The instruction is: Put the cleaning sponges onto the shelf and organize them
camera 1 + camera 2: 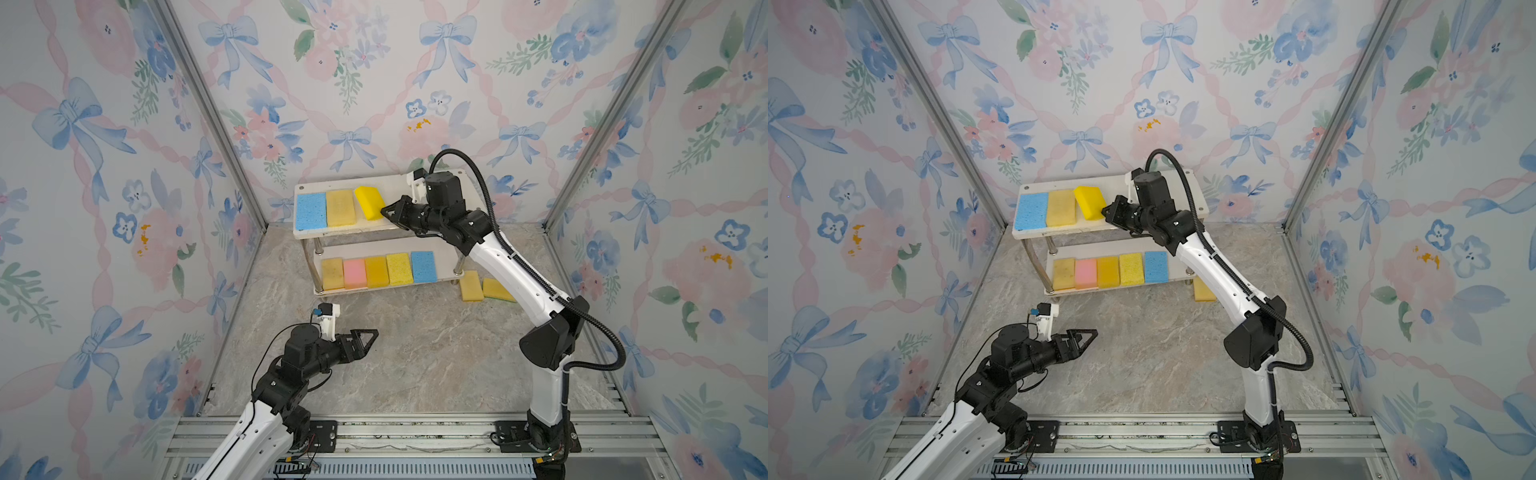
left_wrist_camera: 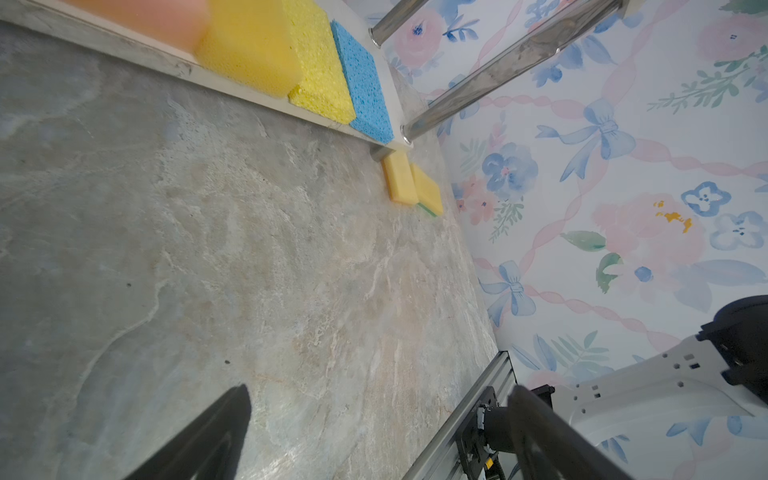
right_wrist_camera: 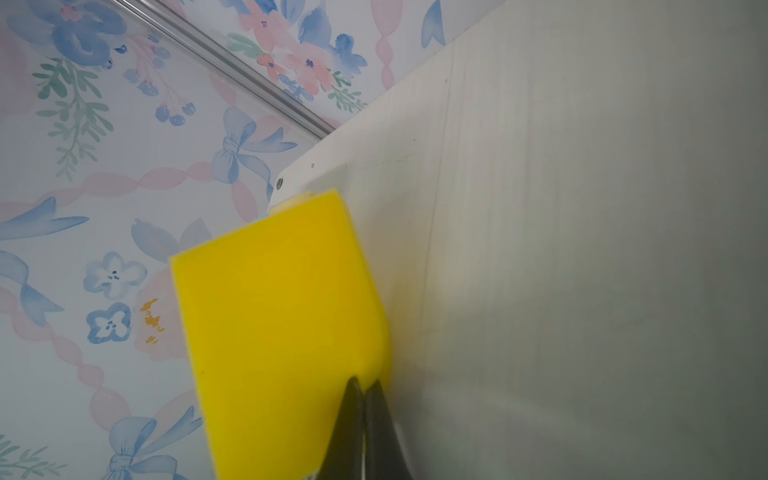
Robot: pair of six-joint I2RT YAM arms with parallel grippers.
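One bright yellow sponge [image 1: 369, 202], long axis skewed, far end left

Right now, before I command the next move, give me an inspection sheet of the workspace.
Surface: marbled tabletop, no spills seen.
Job's things: shelf top tier holds blue sponge, pale yellow sponge and bright yellow sponge, the last tilted; lower tier holds row of five sponges; two yellow sponges lie on the table by the shelf's right end.
Clutter: nothing seen.
Grippers: left gripper open, empty, over the table; right gripper shut at the bright yellow sponge's edge, a pinch not confirmable.
Cables: black conduit loops off the right arm; thin wire on the left arm; neither touches a sponge.
Surroundings: floral walls; aluminium rail along the front.
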